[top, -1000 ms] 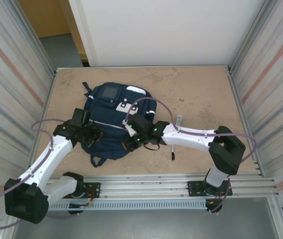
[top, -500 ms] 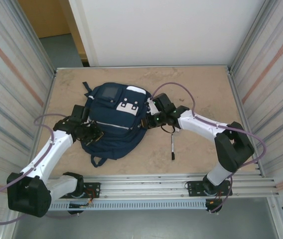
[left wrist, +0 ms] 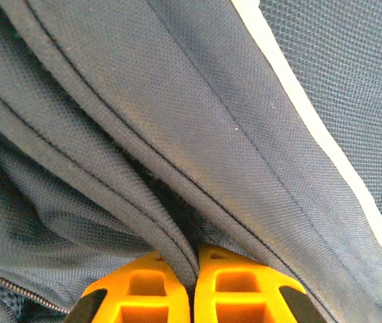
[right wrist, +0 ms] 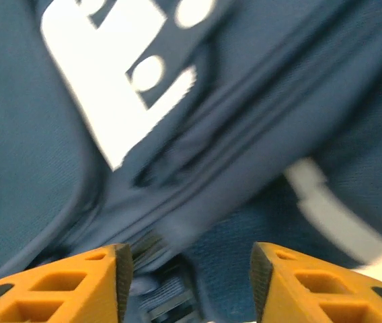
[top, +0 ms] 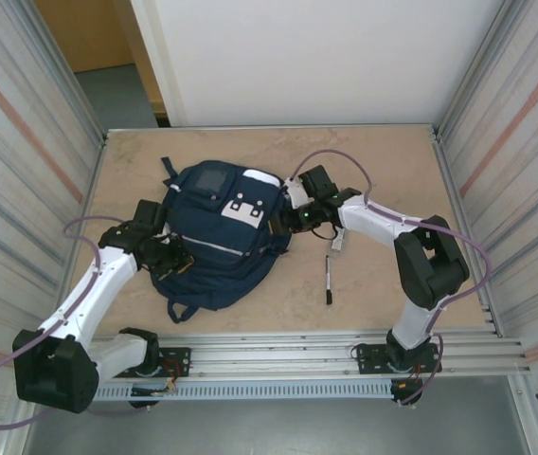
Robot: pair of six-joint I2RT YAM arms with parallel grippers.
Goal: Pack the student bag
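From above, the student bag (top: 217, 237) lies flat left of centre on the counter (top: 383, 166), left tool (top: 172, 260) on its near-left side, right tool (top: 291, 218) at its right edge, a pen (top: 327, 280) loose just beyond. Left wrist view: the tool is clamped together on a fold of the bag's navy fabric; right wrist view: the tool stands apart over the bag's edge, gripping nothing. Looks like the opening-up step to me, one side held. Next the right tool wants to close on the zip or flap and spread the mouth before that pen goes in.
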